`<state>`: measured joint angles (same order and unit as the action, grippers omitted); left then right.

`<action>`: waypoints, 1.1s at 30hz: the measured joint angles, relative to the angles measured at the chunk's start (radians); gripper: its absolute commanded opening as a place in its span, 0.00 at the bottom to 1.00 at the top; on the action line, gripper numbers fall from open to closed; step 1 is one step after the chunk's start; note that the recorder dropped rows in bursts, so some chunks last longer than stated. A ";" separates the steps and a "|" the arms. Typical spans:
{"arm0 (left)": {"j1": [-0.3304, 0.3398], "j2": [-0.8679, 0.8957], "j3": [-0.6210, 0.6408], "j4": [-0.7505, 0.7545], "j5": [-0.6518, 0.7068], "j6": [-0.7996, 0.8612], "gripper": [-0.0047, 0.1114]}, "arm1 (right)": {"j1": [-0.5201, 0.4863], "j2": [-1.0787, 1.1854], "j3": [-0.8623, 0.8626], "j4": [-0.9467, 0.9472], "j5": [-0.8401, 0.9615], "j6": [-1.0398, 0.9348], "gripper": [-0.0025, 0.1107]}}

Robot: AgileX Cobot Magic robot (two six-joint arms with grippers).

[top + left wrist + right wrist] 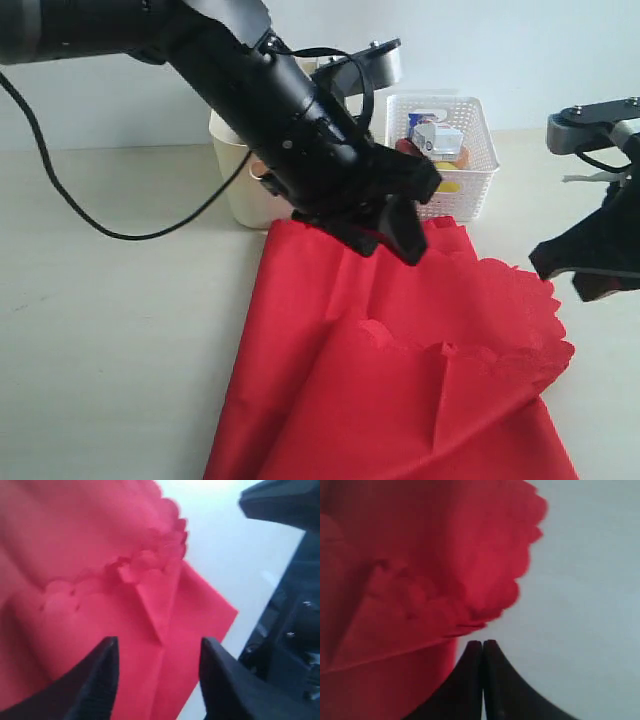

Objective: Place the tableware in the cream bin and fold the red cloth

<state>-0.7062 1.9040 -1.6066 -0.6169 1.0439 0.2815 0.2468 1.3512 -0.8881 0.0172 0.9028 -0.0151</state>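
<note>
The red cloth (400, 370) lies rumpled across the table, its scalloped edge (545, 320) folded over toward the right. My left gripper (395, 235) hovers open over the cloth's far end; in the left wrist view the cloth (100, 580) fills the space under its spread fingers (102, 675), which hold nothing. My right gripper (580, 270) is shut and empty just off the cloth's right edge; the right wrist view shows its closed tips (482, 645) beside the scalloped hem (515, 587). The cream bin (240, 180) stands behind the left arm, mostly hidden. A bit of brown tableware shows through the bin's slot.
A white lattice basket (470, 150) with a carton (436, 135) and other food sits at the back right, just beyond the cloth. Bare table (110, 330) stretches to the left. A black cable (90, 215) hangs over the left side.
</note>
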 measured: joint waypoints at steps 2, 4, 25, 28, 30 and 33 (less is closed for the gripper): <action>0.004 -0.013 0.005 0.118 0.036 -0.079 0.34 | 0.000 0.004 0.000 0.107 -0.019 -0.076 0.02; 0.006 -0.023 0.022 0.207 0.063 -0.135 0.33 | 0.000 0.022 0.000 0.209 -0.035 -0.153 0.02; 0.057 0.049 0.268 0.149 -0.166 -0.025 0.68 | 0.000 0.478 -0.023 0.415 -0.369 -0.307 0.02; 0.057 0.088 0.268 0.131 -0.185 0.004 0.68 | 0.000 0.524 -0.057 0.415 -0.385 -0.307 0.02; 0.057 0.110 0.269 0.109 -0.191 0.029 0.68 | 0.000 0.548 -0.083 0.418 -0.390 -0.307 0.02; 0.057 0.131 0.269 0.078 -0.192 0.045 0.68 | 0.000 0.583 -0.116 0.417 -0.393 -0.307 0.02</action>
<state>-0.6493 2.0346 -1.3372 -0.5385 0.8518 0.3266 0.2468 1.9341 -1.0040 0.4347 0.5095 -0.3217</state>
